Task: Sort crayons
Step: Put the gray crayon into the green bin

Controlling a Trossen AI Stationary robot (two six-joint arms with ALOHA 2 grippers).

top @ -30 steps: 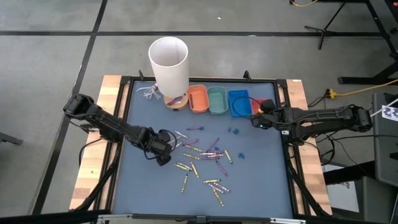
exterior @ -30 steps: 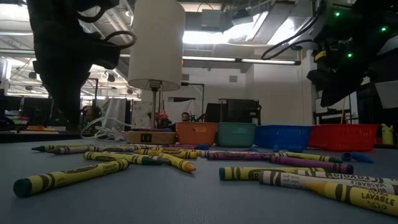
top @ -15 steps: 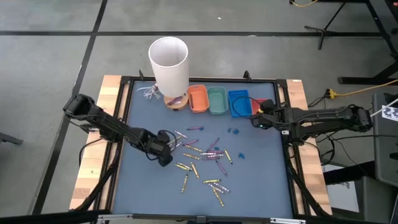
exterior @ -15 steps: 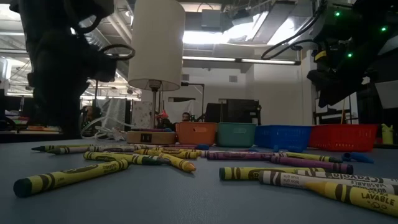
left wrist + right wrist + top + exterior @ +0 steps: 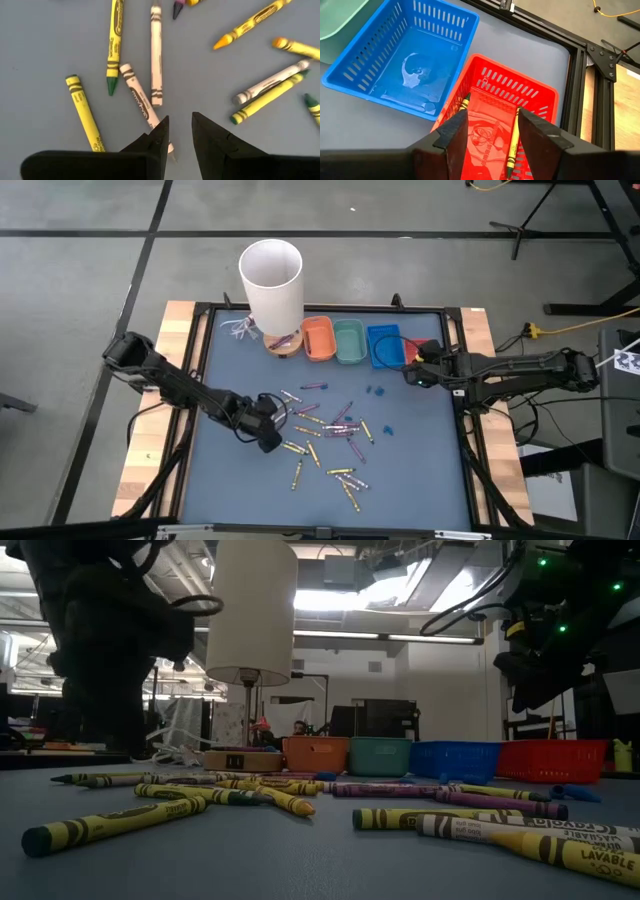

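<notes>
Crayons (image 5: 325,430) lie strewn over the tabletop's middle in the high view, the left gripper (image 5: 270,442) at their left fringe and the right gripper (image 5: 412,376) over the red tray (image 5: 428,346) near the far right corner. The left wrist view shows open fingers (image 5: 155,145) beside a pale crayon (image 5: 142,102); closing off-centre could flick it away. The right wrist view shows released fingers (image 5: 457,132) above yellow crayons (image 5: 512,147) in the tray.

Both arms low, fingers parted
</notes>
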